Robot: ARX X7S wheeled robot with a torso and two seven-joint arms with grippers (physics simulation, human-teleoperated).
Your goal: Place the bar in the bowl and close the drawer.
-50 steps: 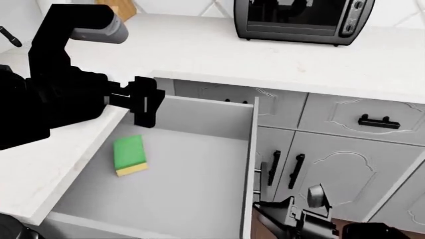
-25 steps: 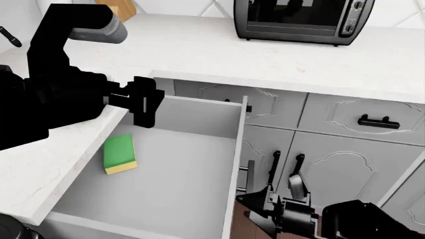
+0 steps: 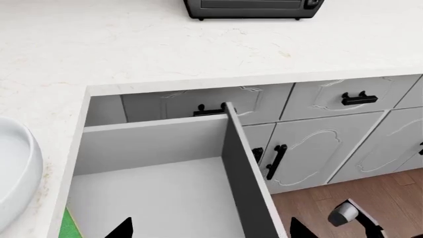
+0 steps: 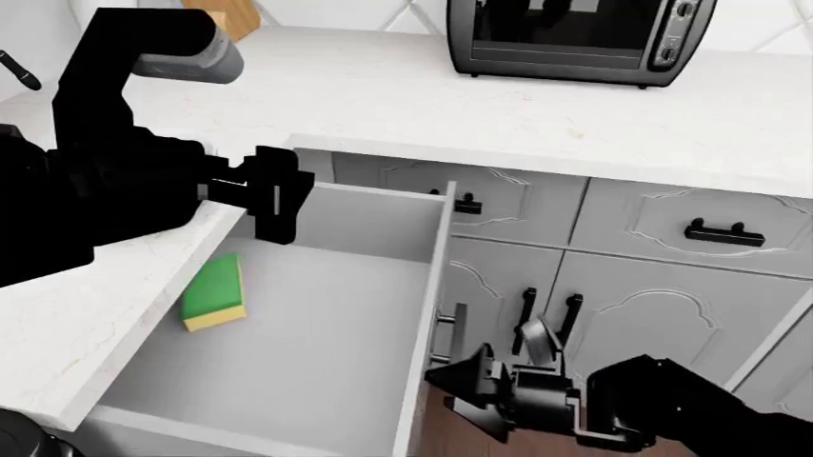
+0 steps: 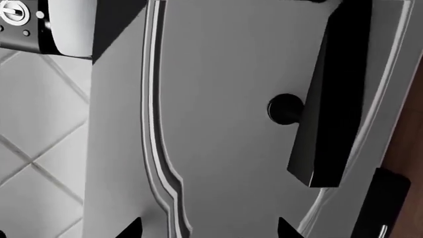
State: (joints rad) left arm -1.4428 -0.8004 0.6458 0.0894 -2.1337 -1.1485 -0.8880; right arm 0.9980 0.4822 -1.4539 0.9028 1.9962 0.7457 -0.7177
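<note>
Facing the drawer [image 4: 426, 314]'s curly moulded pale-grey front, the right end effector [image 4: 473, 390], seemingly parted, holding nothing.

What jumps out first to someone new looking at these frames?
The open drawer fills the middle of the head view, with a green sponge lying against its left wall. The right tool is at the drawer's front, low right. A black oven sits on the counter behind.

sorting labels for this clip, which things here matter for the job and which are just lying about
Job: open pale-grey cabinet drawer; glossy white round bowl. Bar not in view.
Lying about: green-and-yellow sponge in the drawer; black countertop oven.
</note>
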